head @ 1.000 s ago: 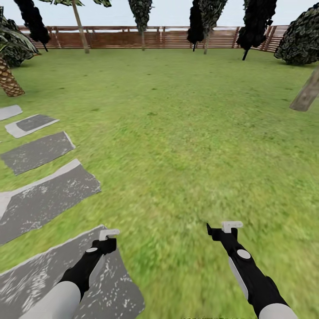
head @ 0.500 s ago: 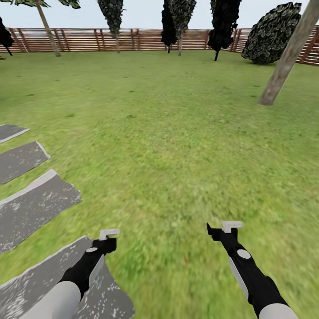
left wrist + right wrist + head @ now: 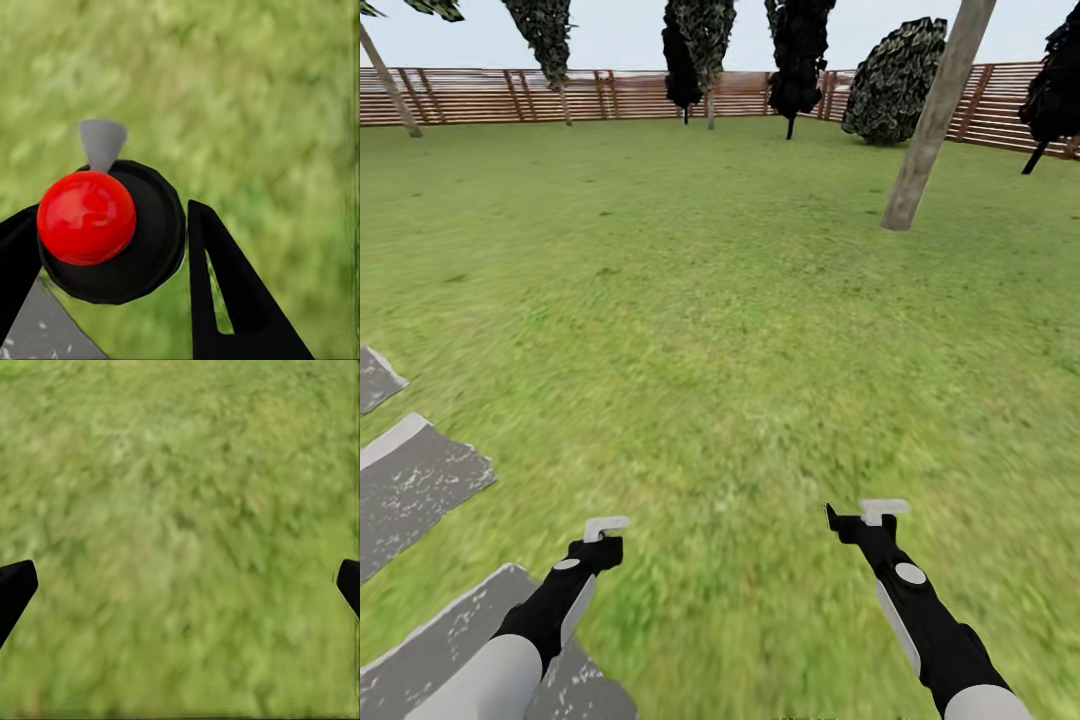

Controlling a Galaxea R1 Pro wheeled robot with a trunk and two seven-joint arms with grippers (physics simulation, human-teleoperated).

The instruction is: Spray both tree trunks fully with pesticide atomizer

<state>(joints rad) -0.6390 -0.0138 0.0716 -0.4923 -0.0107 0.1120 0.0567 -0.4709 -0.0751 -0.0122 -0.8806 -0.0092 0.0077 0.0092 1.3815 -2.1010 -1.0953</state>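
In the left wrist view the pesticide atomizer (image 3: 86,217), a round black body with a red cap and a grey nozzle, sits between the black fingers of my left gripper (image 3: 105,225), which is shut on it. From the head camera, my left gripper (image 3: 600,545) hangs low over the grass beside a stone slab. My right gripper (image 3: 860,525) is over bare grass, its fingertips (image 3: 15,589) wide apart and open. A thick, leaning grey-brown tree trunk (image 3: 930,125) stands far ahead to the right. A thinner pale trunk (image 3: 390,85) leans at the far left by the fence.
Grey stone slabs (image 3: 410,480) lie on the lawn at the lower left. A brown slat fence (image 3: 490,95) closes off the far side. Along it stand all-black trees (image 3: 795,50), grey-flecked conifers (image 3: 550,35) and a round bush (image 3: 895,85). Open grass (image 3: 720,300) stretches between me and the trunk.
The camera has swung to the right, so the whole scene has slid left: the slabs are leaving the view and the leaning trunk is nearer the middle. Both arms keep their pose.
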